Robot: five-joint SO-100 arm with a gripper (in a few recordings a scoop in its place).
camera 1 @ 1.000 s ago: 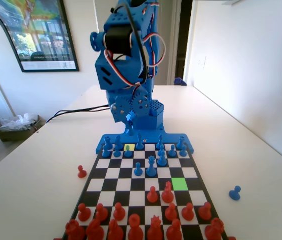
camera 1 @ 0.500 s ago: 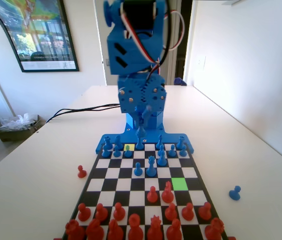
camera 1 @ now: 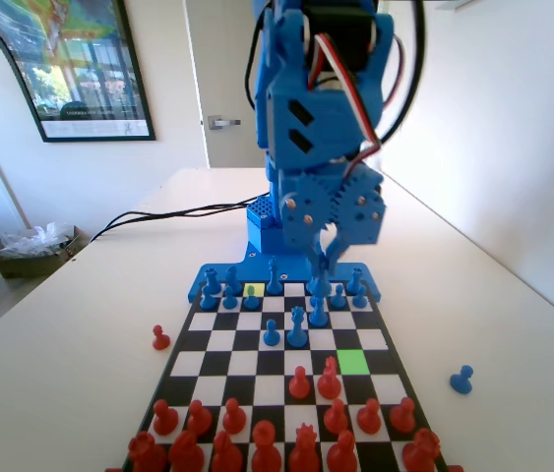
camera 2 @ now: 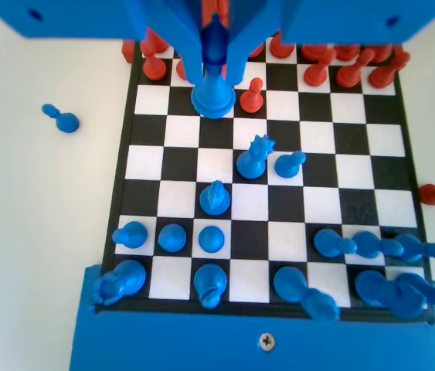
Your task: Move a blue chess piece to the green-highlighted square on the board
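Note:
My gripper (camera 2: 213, 71) is shut on a slim blue chess piece (camera 2: 213, 97) with a flared round base, which hangs upright between the jaws above the board. In the wrist view it hovers over the far half of the board, just left of a red pawn (camera 2: 252, 97). In the fixed view the gripper (camera 1: 322, 265) hangs over the blue back rows, right of centre. The green-highlighted square (camera 1: 352, 361) lies nearer the camera and slightly to the right, with no piece on it. A red piece (camera 1: 331, 379) stands beside it on the left.
A paler yellow-green square (camera 1: 254, 290) lies in the blue back rows. Blue pieces (camera 2: 252, 164) stand mid-board. Red pieces (camera 1: 262, 442) fill the near rows. A loose blue pawn (camera 1: 461, 379) and a red pawn (camera 1: 160, 338) lie off the board on the table.
In the fixed view the arm has swung from left to right, carrying the blue piece over the back rows.

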